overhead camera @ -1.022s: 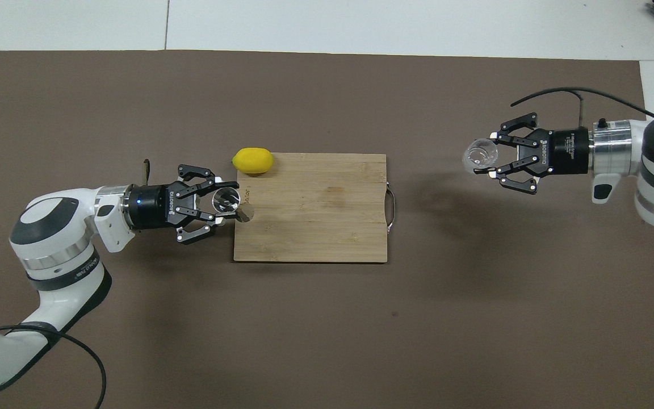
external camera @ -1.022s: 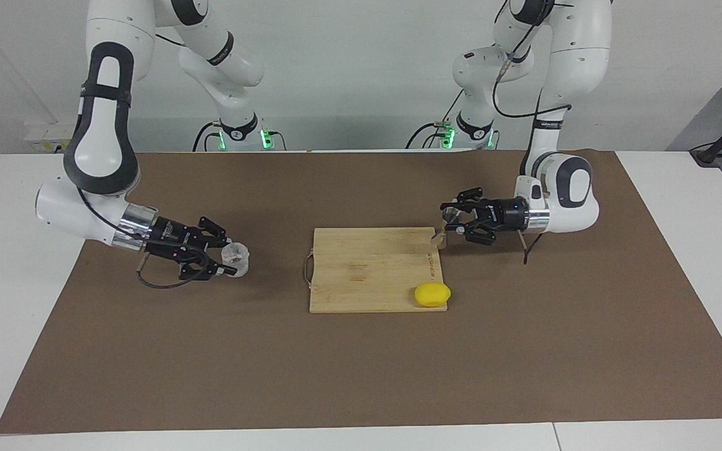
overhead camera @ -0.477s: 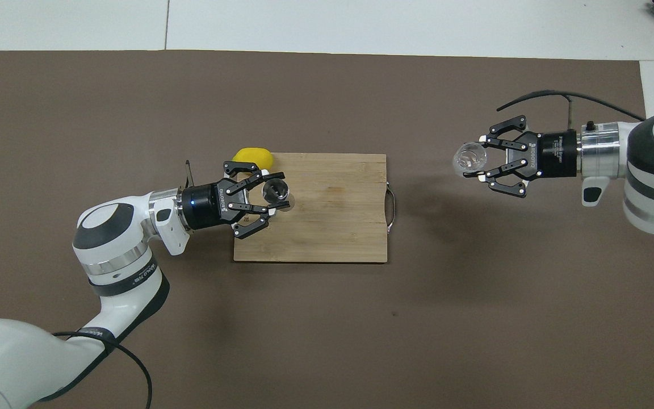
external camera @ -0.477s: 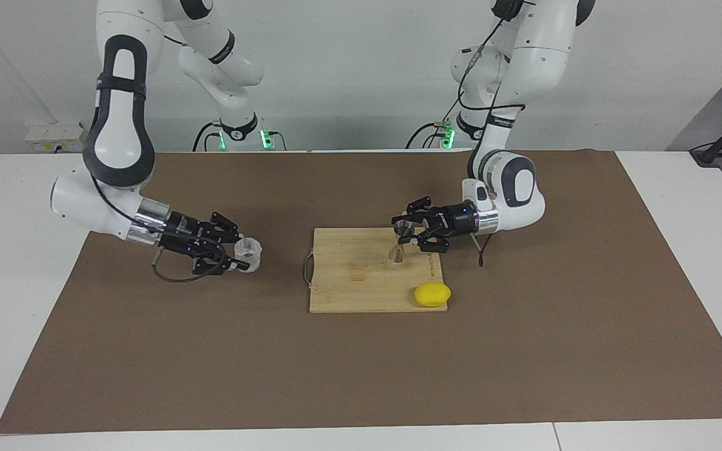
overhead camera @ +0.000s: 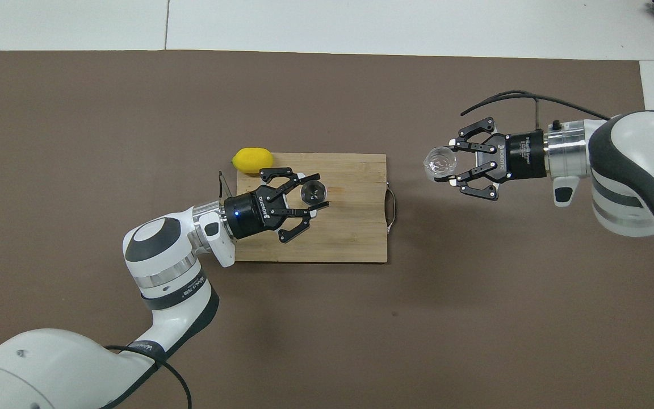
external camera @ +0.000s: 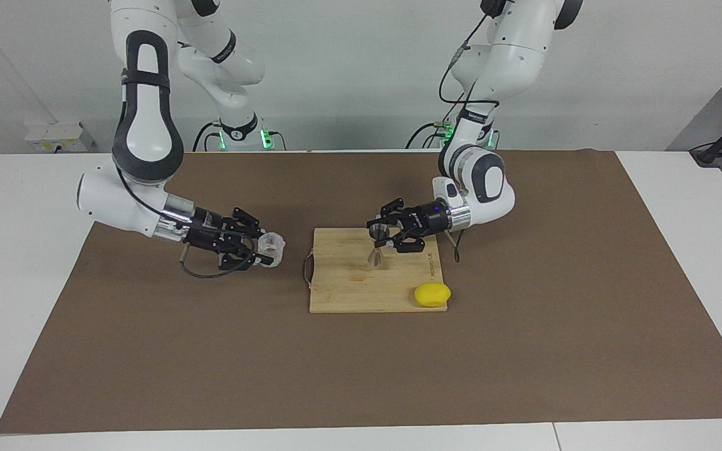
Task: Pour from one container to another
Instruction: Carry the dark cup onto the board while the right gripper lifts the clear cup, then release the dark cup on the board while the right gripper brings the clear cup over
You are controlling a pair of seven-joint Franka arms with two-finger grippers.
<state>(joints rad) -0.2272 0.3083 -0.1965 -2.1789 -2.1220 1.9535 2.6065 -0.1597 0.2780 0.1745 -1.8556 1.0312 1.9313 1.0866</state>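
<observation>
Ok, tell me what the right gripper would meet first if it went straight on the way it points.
Holding the clear cup, the right gripper points toward the cutting board. Likely first in line: the board itself, below the jigger held by the left gripper, though relative heights are unclear.

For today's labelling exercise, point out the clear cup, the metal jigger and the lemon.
clear cup (overhead camera: 439, 163), overhead view, on its open mouth.
metal jigger (external camera: 378, 245), facing view, near its narrow waist.
lemon (external camera: 432, 294), facing view, middle of its yellow skin.

Whether anything was inside the clear cup (external camera: 271, 246) or the metal jigger (external camera: 378, 245) could not be told.
</observation>
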